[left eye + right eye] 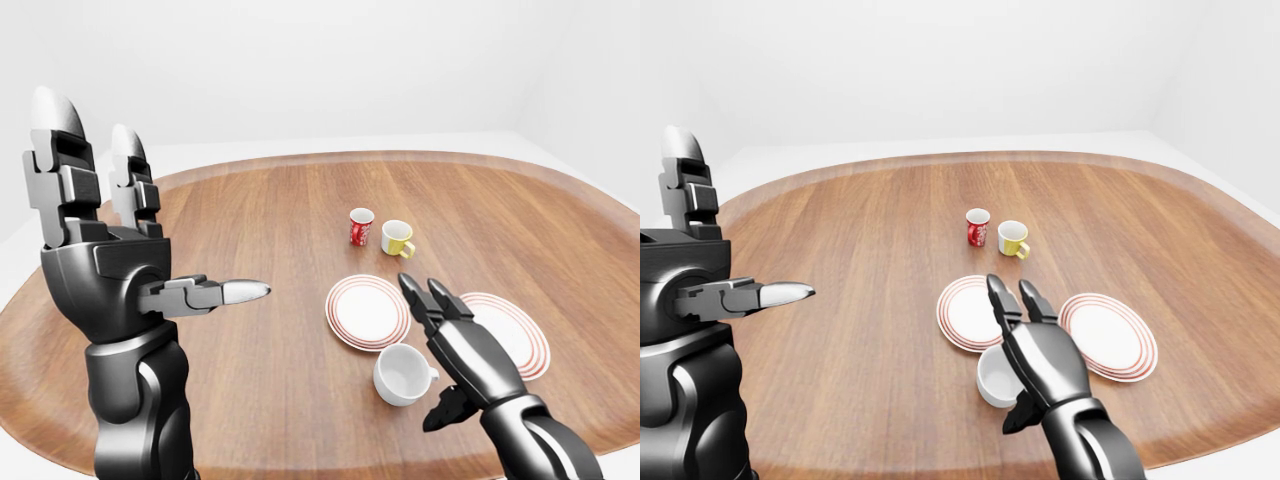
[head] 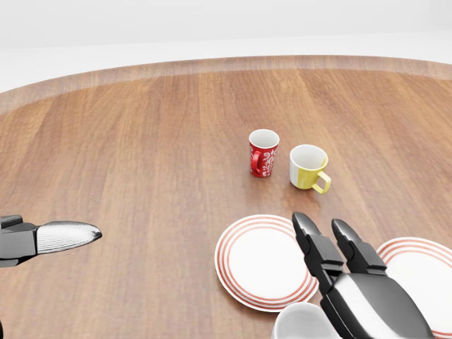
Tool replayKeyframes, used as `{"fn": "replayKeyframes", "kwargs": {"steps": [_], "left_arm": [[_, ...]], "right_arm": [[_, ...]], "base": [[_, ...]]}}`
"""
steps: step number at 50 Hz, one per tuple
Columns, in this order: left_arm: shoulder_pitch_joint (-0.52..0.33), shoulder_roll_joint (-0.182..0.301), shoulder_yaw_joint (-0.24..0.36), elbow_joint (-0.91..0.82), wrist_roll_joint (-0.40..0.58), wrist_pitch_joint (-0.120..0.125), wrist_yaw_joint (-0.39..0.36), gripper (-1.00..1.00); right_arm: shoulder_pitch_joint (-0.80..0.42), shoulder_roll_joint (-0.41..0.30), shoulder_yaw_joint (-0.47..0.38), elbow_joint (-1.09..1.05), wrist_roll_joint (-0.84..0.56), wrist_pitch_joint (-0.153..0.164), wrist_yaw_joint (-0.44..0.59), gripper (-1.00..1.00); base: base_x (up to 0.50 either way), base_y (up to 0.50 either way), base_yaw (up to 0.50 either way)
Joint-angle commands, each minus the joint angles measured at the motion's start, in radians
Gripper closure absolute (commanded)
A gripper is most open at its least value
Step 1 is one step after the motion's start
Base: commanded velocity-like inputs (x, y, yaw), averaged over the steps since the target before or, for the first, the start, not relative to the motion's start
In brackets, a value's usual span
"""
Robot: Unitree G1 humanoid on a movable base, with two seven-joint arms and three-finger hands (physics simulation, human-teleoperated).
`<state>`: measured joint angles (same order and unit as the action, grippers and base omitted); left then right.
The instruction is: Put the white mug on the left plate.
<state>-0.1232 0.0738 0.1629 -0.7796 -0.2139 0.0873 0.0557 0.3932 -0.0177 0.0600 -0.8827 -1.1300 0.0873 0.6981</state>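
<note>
The white mug (image 1: 403,374) stands upright on the wooden table (image 1: 260,230), just below the left red-rimmed plate (image 1: 367,312) in the left-eye view, handle to the right. That plate holds nothing. My right hand (image 1: 432,345) is open just right of the mug, its fingers (image 2: 314,244) stretched flat and pointing up the view over the plate's right edge, thumb hanging below. They do not close round the mug. My left hand (image 1: 150,230) is raised at the far left, open, two fingers upright and the thumb pointing right.
A red patterned mug (image 1: 361,227) and a yellow mug (image 1: 397,238) stand side by side above the left plate. A second red-rimmed plate (image 1: 510,330) lies right of my right hand. The round table's edge runs close under the mug.
</note>
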Motion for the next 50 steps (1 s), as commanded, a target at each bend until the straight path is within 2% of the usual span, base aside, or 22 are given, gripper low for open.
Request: {"fn": "replayKeyframes", "kwargs": {"steps": [1, 40, 50], "left_arm": [[0.001, -0.001, 0.0, 0.0, 0.001, 0.0, -0.001, -1.0], [0.006, -0.004, -0.004, 0.001, 0.004, 0.0, -0.003, -1.0], [0.007, -0.004, -0.005, 0.002, 0.006, 0.0, -0.004, -1.0]], "right_arm": [[0.0, -0.011, 0.015, 0.046, -0.021, 0.0, 0.0, -1.0], [-0.058, -0.035, 0.062, 0.19, -0.106, 0.0, 0.0, -1.0], [-0.069, -0.045, 0.098, 0.261, -0.131, 0.0, -0.025, -1.0]], "base": [[0.0, 0.0, 0.0], [0.0, 0.0, 0.0], [0.0, 0.0, 0.0]]}}
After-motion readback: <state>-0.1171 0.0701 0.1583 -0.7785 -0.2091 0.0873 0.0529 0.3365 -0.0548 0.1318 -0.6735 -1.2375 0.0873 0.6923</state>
